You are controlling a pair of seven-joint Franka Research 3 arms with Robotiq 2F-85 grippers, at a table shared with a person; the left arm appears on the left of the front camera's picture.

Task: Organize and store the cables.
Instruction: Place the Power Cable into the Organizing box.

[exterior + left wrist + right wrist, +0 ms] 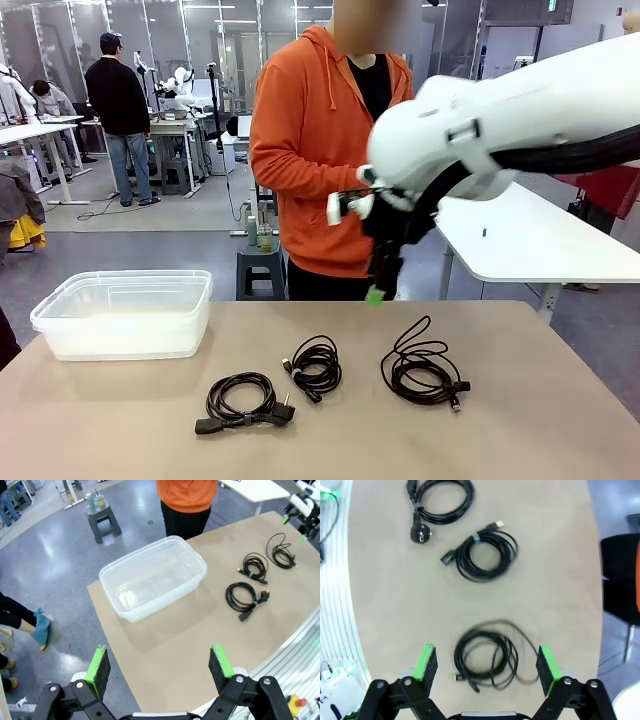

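Three coiled cables (316,367) lay on the surface (560,400), near a clear tub (125,315). The right pincer (489,662) hung open above one of them. The left pincer (160,667) was open and empty.

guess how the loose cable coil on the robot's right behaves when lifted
Probably floppy: the right cable coil has thin loops splayed unevenly. I see no tie on it, so it may unravel and dangle. Likely light, so it would slide if pushed.
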